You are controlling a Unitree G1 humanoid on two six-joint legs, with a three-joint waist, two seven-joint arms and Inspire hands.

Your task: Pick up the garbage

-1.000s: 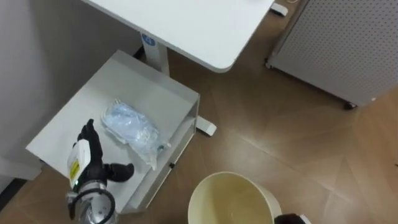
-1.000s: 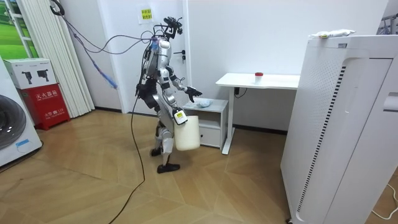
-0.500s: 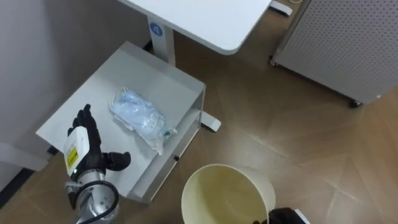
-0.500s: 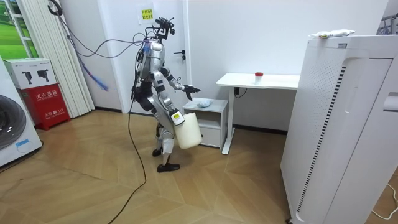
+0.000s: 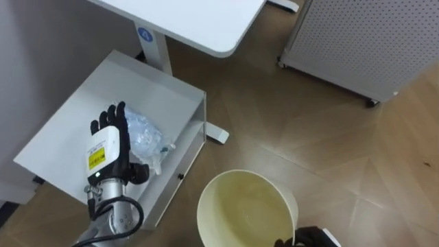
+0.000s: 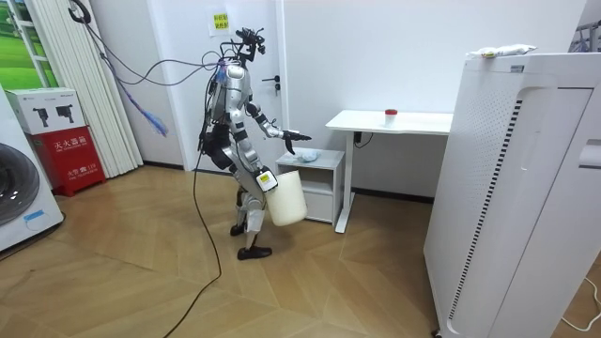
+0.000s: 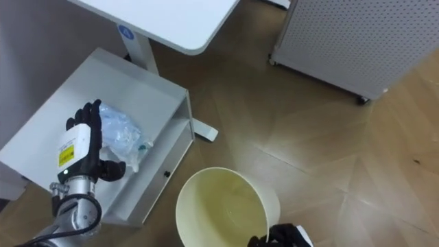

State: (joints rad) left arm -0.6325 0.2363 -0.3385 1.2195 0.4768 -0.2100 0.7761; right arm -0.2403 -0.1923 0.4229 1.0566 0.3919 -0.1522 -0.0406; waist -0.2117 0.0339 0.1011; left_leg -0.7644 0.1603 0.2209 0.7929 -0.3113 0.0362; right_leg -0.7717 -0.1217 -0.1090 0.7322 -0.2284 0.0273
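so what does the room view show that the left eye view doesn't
Room view adds the robot standing beside the low white cabinet, a small red object on the white desk, and a red box. Left eye view adds the inside of the cream plastic bucket and a close look at the crumpled clear plastic bag. Both share the cabinet, desk, bucket and open left hand over the cabinet.

No print can be read. A round blue sticker (image 5: 144, 33) is seen on the desk leg (image 5: 159, 56), its mark too small to be made out. A yellow label (image 5: 97, 157) is borne on the back of the left hand (image 5: 111, 137). In the room view, a yellow notice (image 6: 220, 21) is fixed to the door (image 6: 183, 141), and a printed white carton (image 6: 52, 110) is set on a red box (image 6: 70, 160); their lettering cannot be made out.
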